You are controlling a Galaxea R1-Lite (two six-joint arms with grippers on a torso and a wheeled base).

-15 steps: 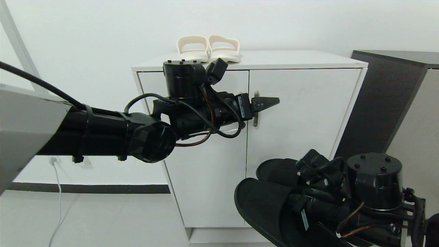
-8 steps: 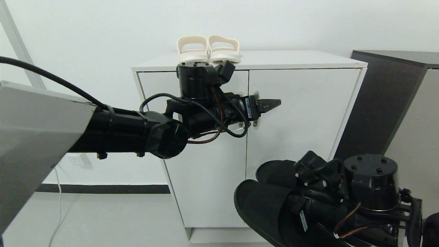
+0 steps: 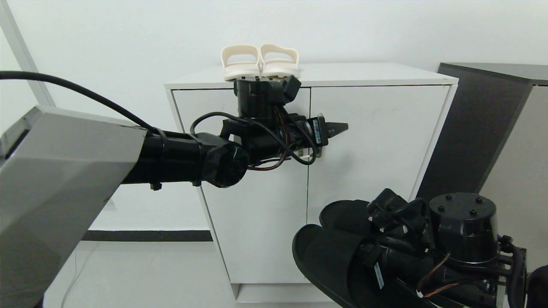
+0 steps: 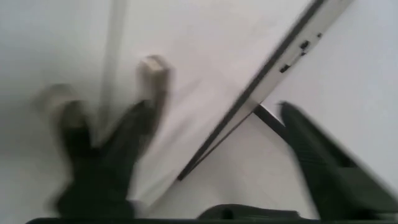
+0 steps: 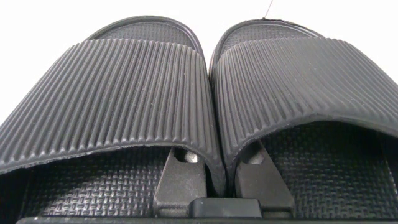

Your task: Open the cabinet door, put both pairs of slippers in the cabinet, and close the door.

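Left tool (image 3: 338, 127) sits at the middle seam of the cabinet (image 3: 376, 141), near its top edge; we cannot tell its grip. Right tool (image 5: 221, 179) is clenched on the black slippers (image 3: 329, 252), held low before the shut cabinet. We see the white slippers (image 3: 260, 62) at the cabinet top's front edge.

White cabinet (image 3: 385, 141): both doors shut, cream slippers (image 3: 260, 60) paired side by side on its top, left of ctr. L gripper (image 3: 336, 127) is held level against the upper cabinet front, tip past the ctr seam and over the R door; contact w/ the door can't be confirmed. R gripper (image 3: 376, 252) is low in front of the cabinet's R door, clamped on black slippers (image 3: 329, 252) held as a pair; a dark unit (image 3: 471, 137) stands just R of the cabinet.
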